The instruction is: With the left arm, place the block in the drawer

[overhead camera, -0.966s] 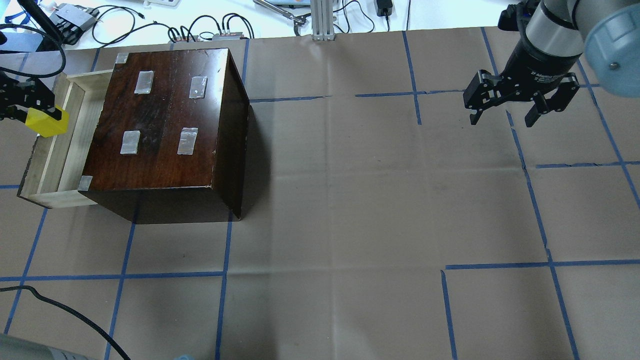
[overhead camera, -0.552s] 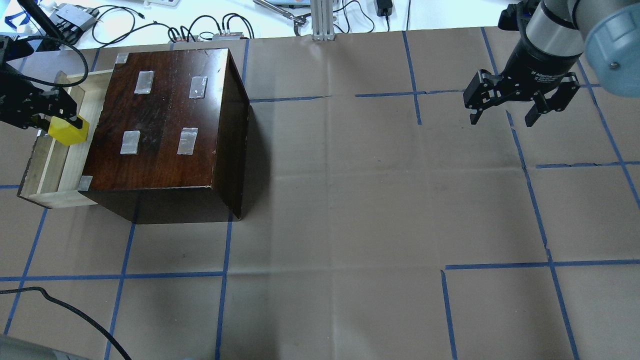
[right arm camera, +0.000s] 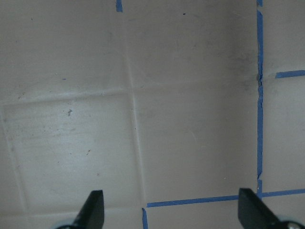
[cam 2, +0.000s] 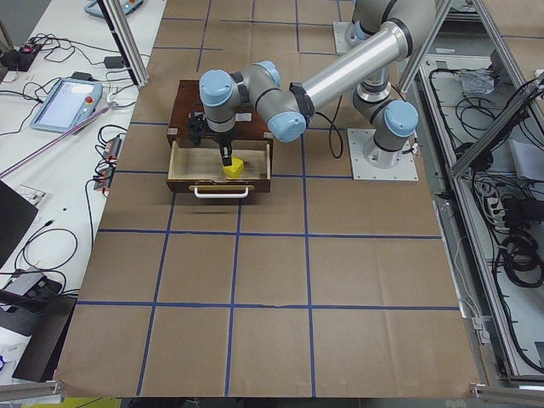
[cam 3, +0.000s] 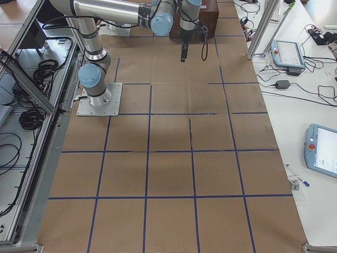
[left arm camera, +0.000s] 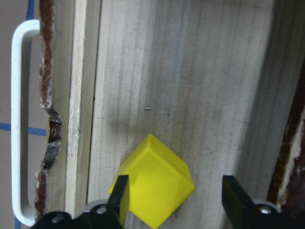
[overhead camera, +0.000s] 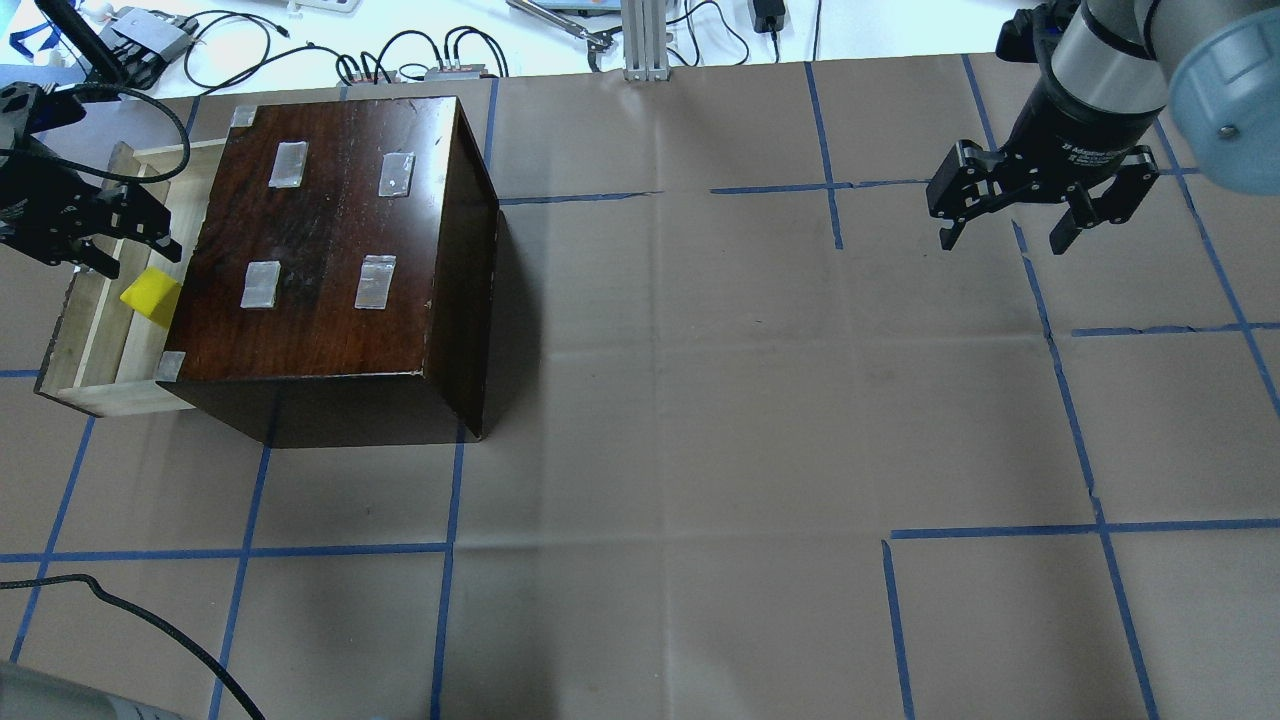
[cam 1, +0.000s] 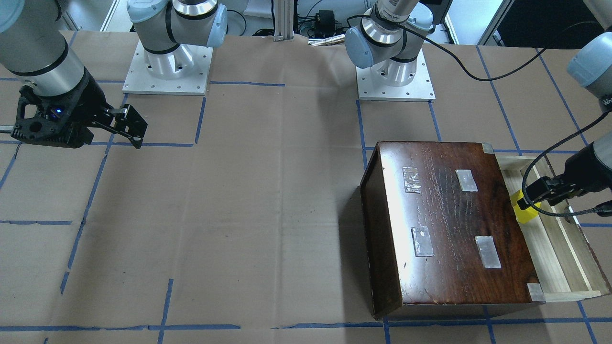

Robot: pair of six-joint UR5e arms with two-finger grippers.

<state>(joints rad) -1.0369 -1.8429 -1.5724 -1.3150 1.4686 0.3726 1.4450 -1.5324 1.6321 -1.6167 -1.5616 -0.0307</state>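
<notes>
The yellow block (overhead camera: pixel 150 297) lies on the floor of the open pale wood drawer (overhead camera: pixel 100 335), close to the cabinet's front. My left gripper (overhead camera: pixel 138 258) hovers just above it, open, the fingers apart from the block. In the left wrist view the block (left arm camera: pixel 152 183) rests tilted on the drawer boards (left arm camera: pixel 190 71), between the spread fingers (left arm camera: pixel 118 196). The front view shows the block (cam 1: pixel 526 215) under the left gripper (cam 1: pixel 535 200) in the drawer (cam 1: pixel 559 253). My right gripper (overhead camera: pixel 1003 240) is open and empty, far right, over bare paper (right arm camera: pixel 167 119).
The glossy dark cabinet (overhead camera: pixel 330 240) with tape patches stands right of the drawer. The drawer's white handle (left arm camera: pixel 16 119) is on its outer front. A black cable (overhead camera: pixel 120 615) runs across the near left corner. Cables and devices (overhead camera: pixel 420 60) lie beyond the far edge.
My left gripper carried the block right, over the drawer, then opened. The block dropped out of the fingers onto the drawer floor. The right arm has not moved.
</notes>
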